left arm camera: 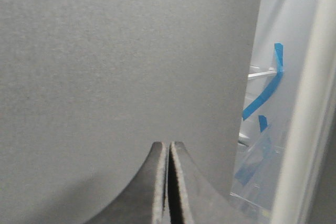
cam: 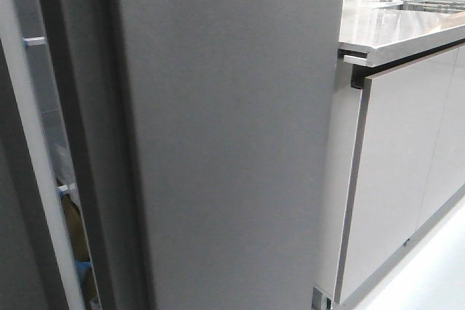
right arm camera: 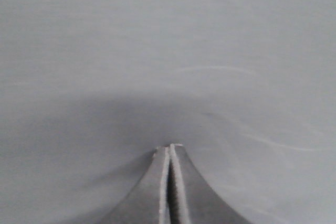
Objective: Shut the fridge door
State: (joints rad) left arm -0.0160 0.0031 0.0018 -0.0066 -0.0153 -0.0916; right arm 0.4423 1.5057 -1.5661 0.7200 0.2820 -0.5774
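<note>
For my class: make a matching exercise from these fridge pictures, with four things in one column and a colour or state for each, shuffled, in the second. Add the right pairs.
Things
1. fridge door
2. left gripper
3. tape strips
4. cabinet door

Colour or state
A. blue, inside the fridge
B. glossy pale grey, under the countertop
C. matte dark grey, still ajar
D. fingers pressed together, tips at the door's face

Right pairs: 1-C, 2-D, 3-A, 4-B
</note>
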